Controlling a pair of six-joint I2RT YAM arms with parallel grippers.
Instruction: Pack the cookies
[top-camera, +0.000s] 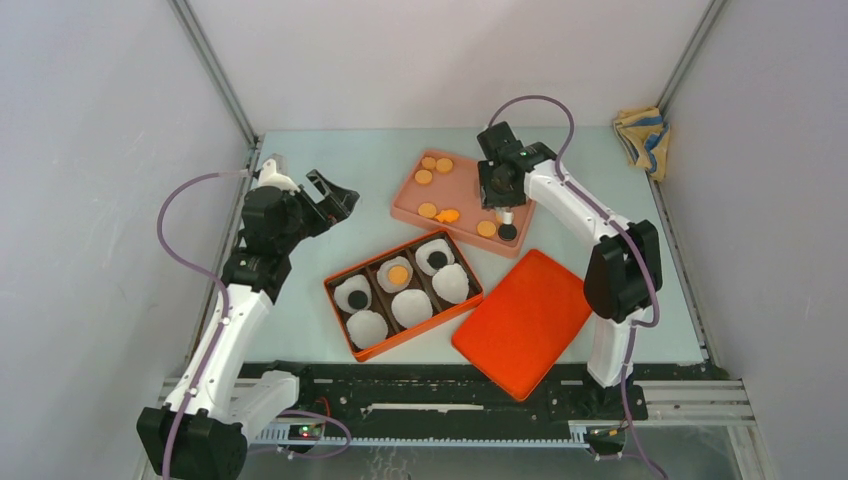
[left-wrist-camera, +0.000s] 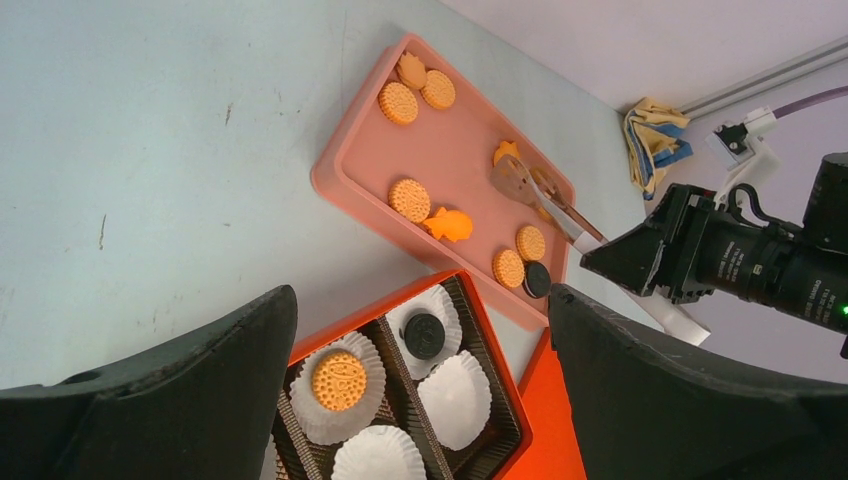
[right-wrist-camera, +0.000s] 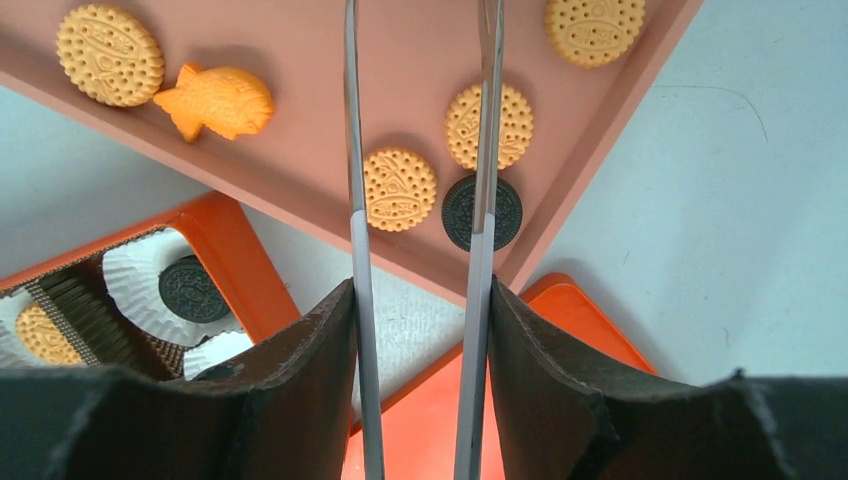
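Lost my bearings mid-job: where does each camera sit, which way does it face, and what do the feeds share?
Top external: fixed above and behind the bases, looking down on the table, pink tray and orange box; left arm and right arm show.
Left wrist: on the left arm, facing out through the open left gripper toward tray, box and right arm.
Right wrist: on the right arm, looking down the tongs in the right gripper at the tray's corner.
Shared: all three show the black cookie in that corner.
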